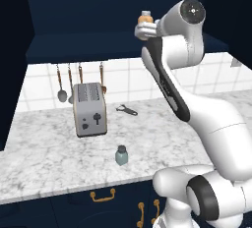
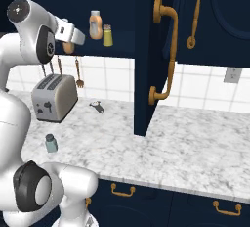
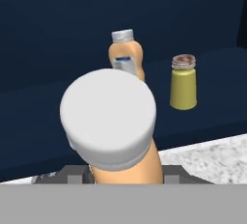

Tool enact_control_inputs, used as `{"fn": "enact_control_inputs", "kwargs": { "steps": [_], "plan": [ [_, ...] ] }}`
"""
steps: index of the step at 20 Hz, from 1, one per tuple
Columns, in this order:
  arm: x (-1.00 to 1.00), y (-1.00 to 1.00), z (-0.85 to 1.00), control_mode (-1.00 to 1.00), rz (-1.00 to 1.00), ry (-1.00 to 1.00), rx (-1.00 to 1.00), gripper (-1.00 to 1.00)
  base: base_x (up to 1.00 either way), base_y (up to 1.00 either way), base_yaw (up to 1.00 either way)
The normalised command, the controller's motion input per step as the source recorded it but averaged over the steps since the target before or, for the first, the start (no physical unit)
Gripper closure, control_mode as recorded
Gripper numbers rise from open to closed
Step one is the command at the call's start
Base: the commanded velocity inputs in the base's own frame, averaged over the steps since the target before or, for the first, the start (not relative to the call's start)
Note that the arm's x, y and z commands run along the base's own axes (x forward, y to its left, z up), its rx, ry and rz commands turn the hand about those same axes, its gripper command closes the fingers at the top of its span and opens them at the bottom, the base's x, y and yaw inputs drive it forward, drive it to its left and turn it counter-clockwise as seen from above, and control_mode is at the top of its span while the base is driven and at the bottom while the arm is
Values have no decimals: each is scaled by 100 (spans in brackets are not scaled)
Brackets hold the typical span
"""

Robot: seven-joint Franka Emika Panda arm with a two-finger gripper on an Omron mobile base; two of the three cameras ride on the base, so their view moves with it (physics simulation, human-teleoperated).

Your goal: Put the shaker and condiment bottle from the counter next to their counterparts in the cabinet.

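We see two orange bottles: one condiment bottle (image 3: 123,136) clamped in our gripper (image 3: 124,174) at the cabinet (image 1: 74,20) opening, its twin (image 2: 95,24) upright on the shelf, yellow-green shaker (image 2: 107,35) just beside it. Two shakers total: the teal-grey shaker (image 1: 121,155) sits near the worktop's (image 1: 59,153) front edge, in front of one toaster (image 1: 89,109).

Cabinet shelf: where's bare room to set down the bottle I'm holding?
The cabinet shelf is bare left of the standing condiment bottle. Between that bottle and the yellow-green shaker the gap is narrow. Right of the shaker there is more bare shelf. The claw is shut on the held bottle.
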Motion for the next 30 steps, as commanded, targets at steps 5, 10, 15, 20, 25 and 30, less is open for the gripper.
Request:
{"fn": "enact_control_inputs", "kwargs": {
  "steps": [5,10,15,20,25,30],
  "plan": [
    [53,4,0,-100,2,0,0,100,0,0,0],
    [30,16,0,-100,0,0,0,100,0,0,0],
    [43,15,0,-100,0,0,0,100,0,0,0],
    [45,0,0,-100,0,-1,0,100,0,0,0],
    [27,2,0,-100,0,-2,0,100,0,0,0],
    [17,0,0,-100,0,-1,0,100,0,0,0]
  ]
}}
